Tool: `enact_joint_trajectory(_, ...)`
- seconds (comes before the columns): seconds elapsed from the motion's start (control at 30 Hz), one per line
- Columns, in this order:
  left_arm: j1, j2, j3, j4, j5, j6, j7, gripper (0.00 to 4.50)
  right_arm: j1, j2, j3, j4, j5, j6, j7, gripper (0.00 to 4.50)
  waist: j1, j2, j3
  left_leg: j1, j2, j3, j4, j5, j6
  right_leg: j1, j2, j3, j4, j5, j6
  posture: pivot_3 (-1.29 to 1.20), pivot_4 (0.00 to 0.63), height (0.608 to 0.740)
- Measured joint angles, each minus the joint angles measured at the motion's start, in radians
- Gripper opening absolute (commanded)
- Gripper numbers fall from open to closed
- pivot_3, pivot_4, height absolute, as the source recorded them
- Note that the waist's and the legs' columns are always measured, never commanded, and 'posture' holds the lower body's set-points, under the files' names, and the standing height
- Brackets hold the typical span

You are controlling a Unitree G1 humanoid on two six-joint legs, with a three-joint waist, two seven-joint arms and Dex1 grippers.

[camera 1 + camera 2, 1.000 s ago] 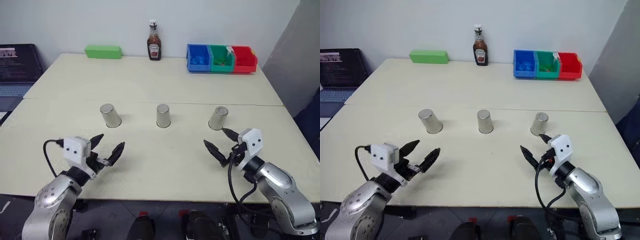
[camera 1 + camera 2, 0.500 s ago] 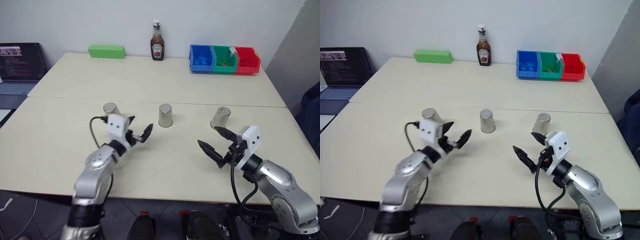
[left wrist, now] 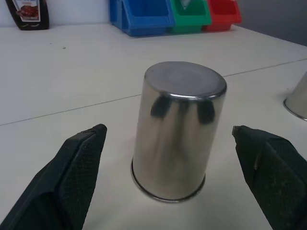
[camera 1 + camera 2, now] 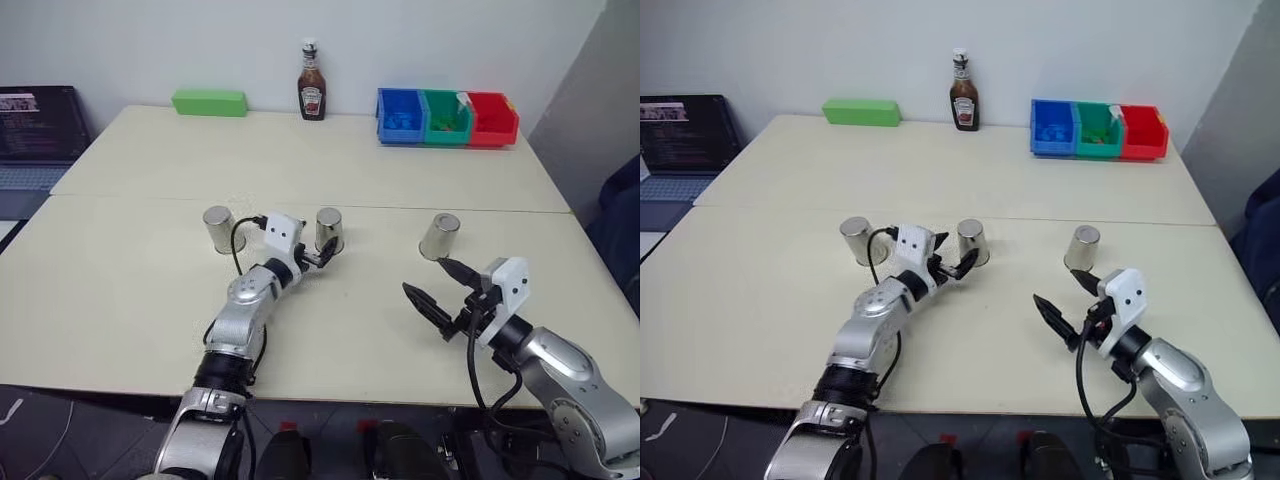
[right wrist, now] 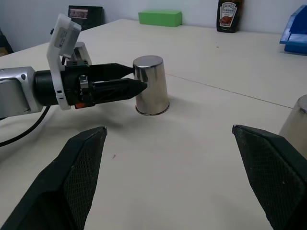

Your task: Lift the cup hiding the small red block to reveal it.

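So my left gripper (image 4: 318, 252) has swung in from the near left edge and now sits at the middle cup (image 3: 176, 129), fingers spread wide with the cup between them, not touching it. My right gripper (image 4: 441, 290) has barely budged — it hovers wide apart near the right cup (image 4: 439, 236). All three cups stand upside down in a row on the worktop (image 4: 150, 290); the left cup (image 4: 217, 229) is just past my left wrist. The red block is hidden, can't tell under which. Farther back: blue bin (image 4: 398, 116), green bin (image 4: 443, 116), red bin (image 4: 489, 118) — contents hard to make out. Also a sauce bottle (image 4: 309, 92), a green box (image 4: 208, 102), and a laptop (image 4: 38, 135) cut off at left.
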Motion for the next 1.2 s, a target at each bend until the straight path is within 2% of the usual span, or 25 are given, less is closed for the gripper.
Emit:
enact_joint_trajectory(0.17,-0.048,-0.016,-0.001,0.102,0.025,-0.052,0.004,4.50,0.016,0.001,-0.002,0.000,0.000,-0.007,-0.002,4.46,-0.001,0.000,0.000,0.000,0.000,0.000,0.000,0.000,0.000,0.000,0.001,0.000,0.000,0.000,0.000,0.00,0.150,0.740)
enact_joint_trajectory(0.23,-0.059,-0.017,0.002,0.140,0.034,-0.068,0.003,4.13,0.025,0.005,-0.002,0.000,-0.001,-0.013,-0.003,4.50,-0.001,0.000,0.000,0.000,0.000,0.000,0.000,0.000,0.000,0.000,0.001,0.000,0.000,0.000,0.000,0.00,0.150,0.740)
enact_joint_trajectory(0.27,-0.060,-0.018,0.002,0.145,0.035,-0.073,0.003,4.08,0.027,0.006,-0.002,0.000,-0.001,-0.013,-0.003,4.50,-0.001,0.000,0.000,0.000,0.000,0.000,0.000,0.000,0.000,0.000,0.001,0.000,0.000,0.000,0.000,0.00,0.150,0.740)
enact_joint_trajectory(0.5,-0.099,-0.043,0.005,0.200,0.039,-0.110,-0.021,2.79,0.052,0.017,0.000,-0.004,-0.006,-0.023,-0.013,4.50,0.000,0.000,0.000,0.000,-0.001,0.000,0.000,0.000,0.000,0.000,0.001,0.000,0.000,0.000,0.000,0.00,0.150,0.740)
enact_joint_trajectory(0.83,-0.126,-0.049,0.011,0.238,0.046,-0.133,-0.007,2.76,0.058,0.019,0.000,-0.008,-0.006,-0.023,-0.026,4.50,-0.001,0.000,0.000,0.000,0.000,0.000,0.000,0.000,0.000,0.000,0.002,0.000,0.000,0.000,0.000,0.00,0.150,0.740)
enact_joint_trajectory(0.9,-0.112,-0.039,0.013,0.167,0.047,-0.101,0.011,2.76,0.058,0.020,0.000,-0.008,-0.006,-0.024,-0.027,4.50,-0.001,0.000,0.000,0.000,0.000,0.000,0.000,0.000,0.000,0.000,0.002,0.000,0.000,0.000,0.000,0.00,0.150,0.740)
enact_joint_trajectory(1.0,-0.058,-0.016,0.023,-0.034,0.045,-0.003,0.042,2.76,0.063,0.021,0.000,-0.009,-0.007,-0.026,-0.031,4.50,-0.003,0.000,0.000,0.000,0.001,0.000,0.000,0.000,0.000,0.000,0.000,0.001,0.000,0.000,0.000,0.00,0.150,0.740)
enact_joint_trajectory(1.2,0.143,0.009,0.052,-0.440,0.021,0.238,0.113,2.76,0.068,0.032,0.006,-0.008,-0.013,-0.037,-0.043,4.50,-0.002,0.000,0.000,0.001,0.001,0.000,0.000,0.000,-0.001,0.000,-0.001,0.001,0.001,0.000,0.000,0.00,0.150,0.740)
